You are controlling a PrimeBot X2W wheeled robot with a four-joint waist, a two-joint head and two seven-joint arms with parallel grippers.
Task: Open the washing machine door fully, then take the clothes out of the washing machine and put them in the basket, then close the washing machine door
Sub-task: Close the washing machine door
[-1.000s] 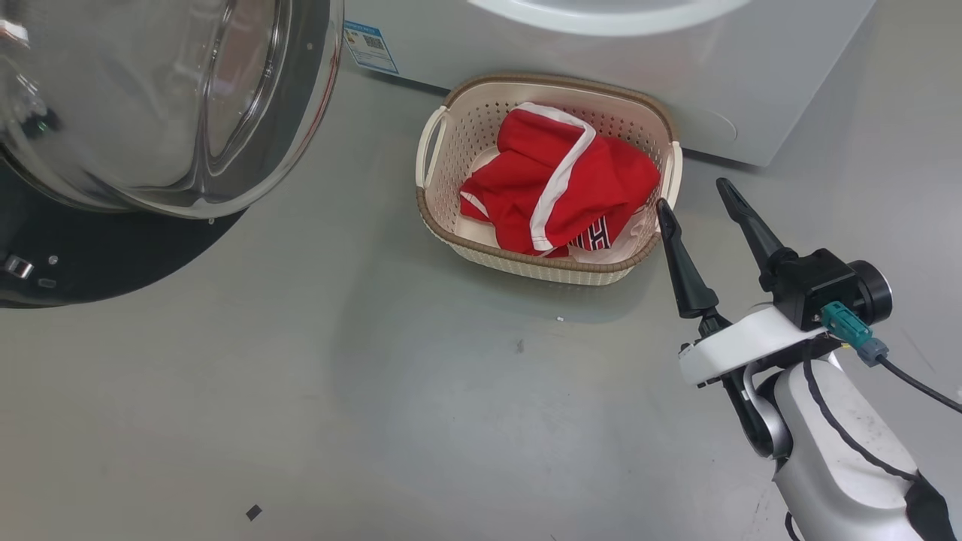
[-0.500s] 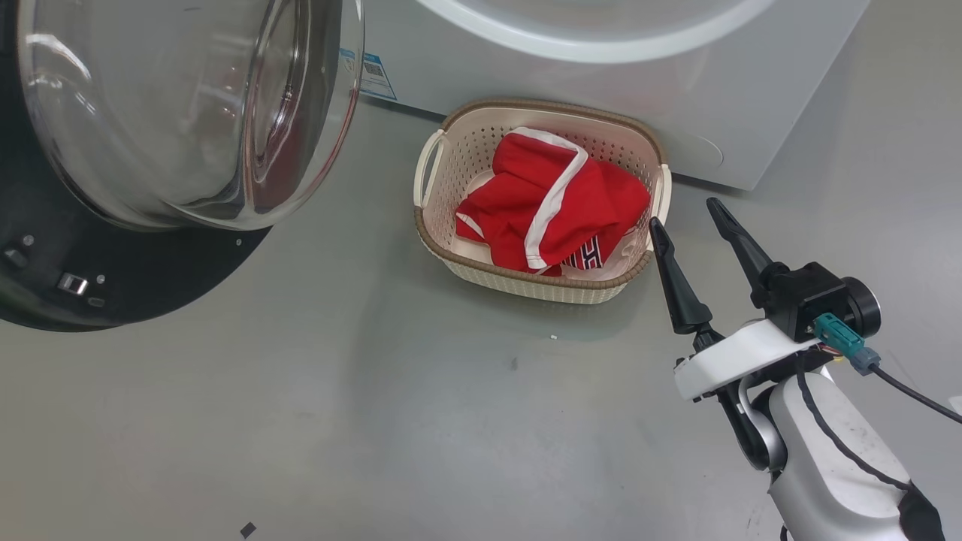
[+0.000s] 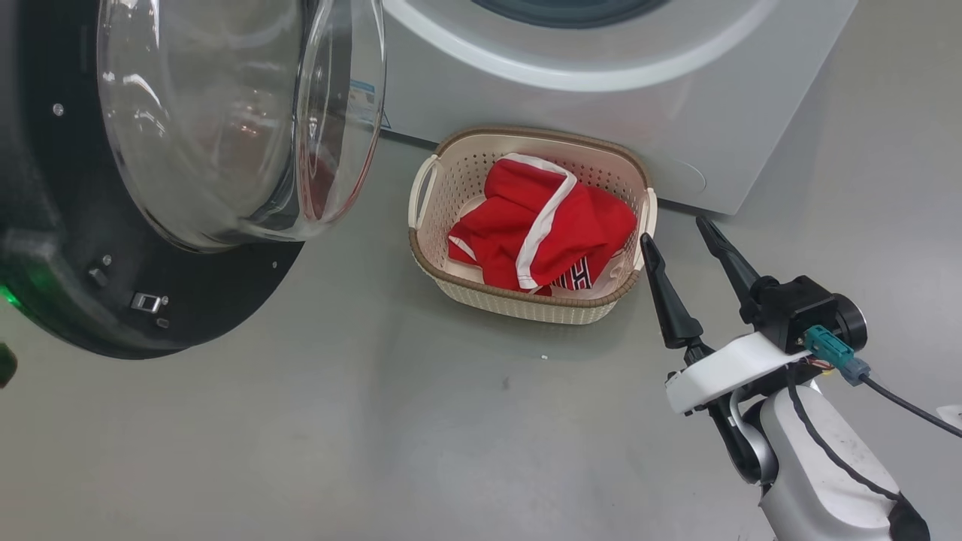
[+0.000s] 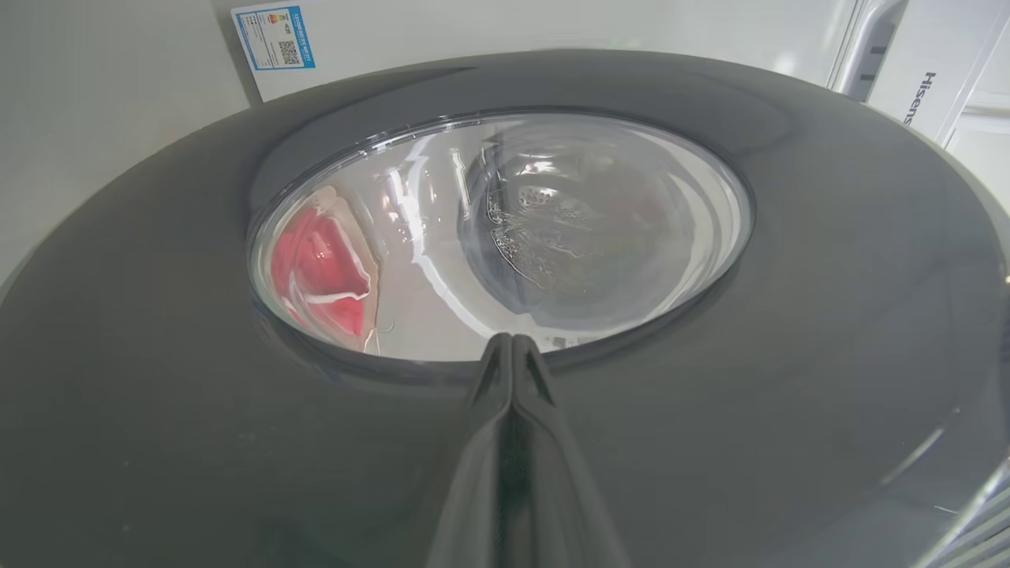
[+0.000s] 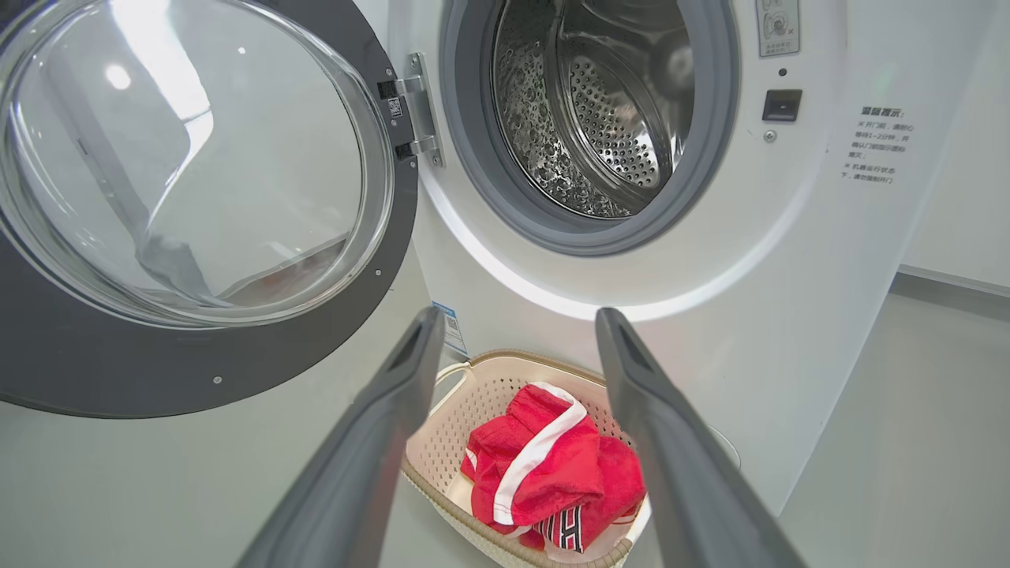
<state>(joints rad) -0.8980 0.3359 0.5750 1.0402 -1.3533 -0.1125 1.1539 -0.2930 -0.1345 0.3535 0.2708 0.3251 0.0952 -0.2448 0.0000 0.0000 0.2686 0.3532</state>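
Washing machine door (image 3: 210, 308) hangs open on its hinge (image 5: 414, 106), clothes (image 3: 541, 225) in basket (image 3: 526, 308) against the washing machine (image 3: 601, 98) front; left gripper (image 4: 513, 351) pressed together at the door's glossy outer rim, right gripper (image 3: 674, 231) spread, empty; door likely stiff, weighty and slick, so push the rim far from the hinge.

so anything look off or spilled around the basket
Nothing stands out. The clothes lie heaped inside the basket, none on the floor. The basket sits upright by the machine. The door hangs open and the drum looks empty.
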